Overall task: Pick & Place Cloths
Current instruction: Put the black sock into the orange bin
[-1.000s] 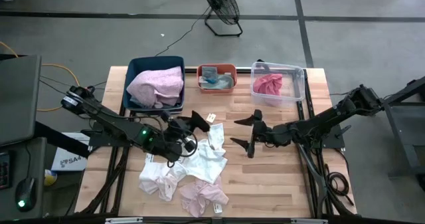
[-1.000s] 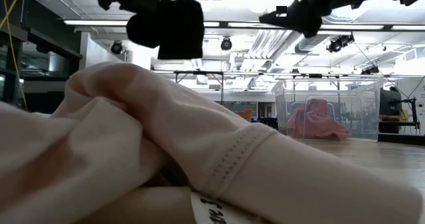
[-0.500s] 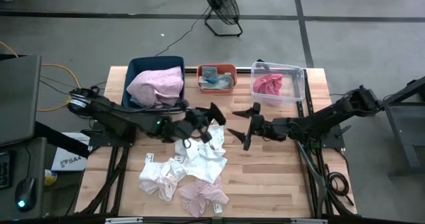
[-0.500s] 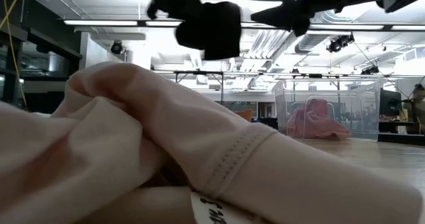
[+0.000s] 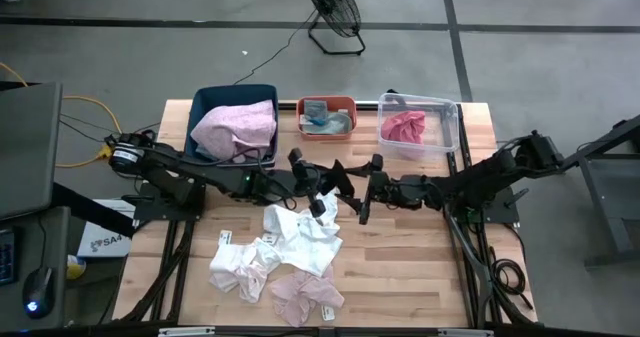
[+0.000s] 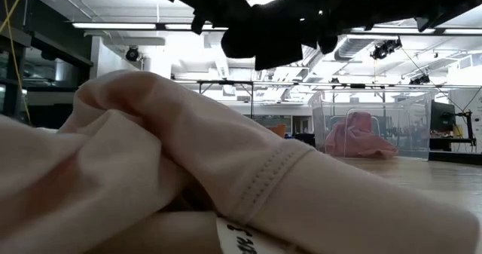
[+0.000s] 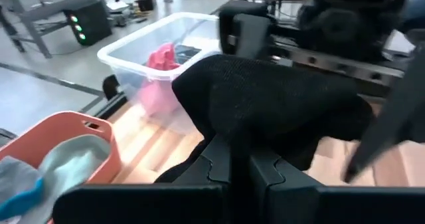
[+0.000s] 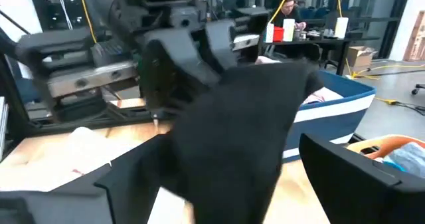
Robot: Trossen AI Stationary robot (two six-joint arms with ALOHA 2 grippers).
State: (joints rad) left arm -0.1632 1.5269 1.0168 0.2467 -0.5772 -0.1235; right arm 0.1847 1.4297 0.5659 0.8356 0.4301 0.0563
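While I am watching from above, the left gripper (image 5: 335, 173) is hanging in the air just in front of the orange bin (image 5: 326, 117), its fingers pinched shut on a black cloth (image 7: 272, 104). That cloth is drooping over and below the fingertips, bulging out past them toward the right gripper (image 5: 366, 189), which is facing it from just beside, on the side nearer the clear bin (image 5: 418, 125). Its fingers (image 8: 345, 177) are standing spread wide with the black cloth between them, and I cannot tell whether they are touching it. From table height I am seeing the black cloth as a dark lump dangling under both arms.

Taking the orange bin as my mark: it is holding a pale teal cloth (image 5: 326, 119) with a bluer scrap beside it. Directly to its left the blue bin (image 5: 207, 102) is filled with a heaped pink cloth (image 5: 236, 129). Directly to its right the clear bin is holding a rosier pink cloth (image 5: 404, 127), bunched toward one wall.

Nearer the front edge of the table (image 5: 400, 267) than the orange bin, a loose spread of cloths is lying on the wood: white garments (image 5: 302, 237) just below the left gripper, another white piece (image 5: 236, 265) farther left, and a pale pink piece (image 5: 308, 297) closest to the edge. One pale garment (image 6: 188, 179) is lying right against the table-level camera, filling most of its sight.
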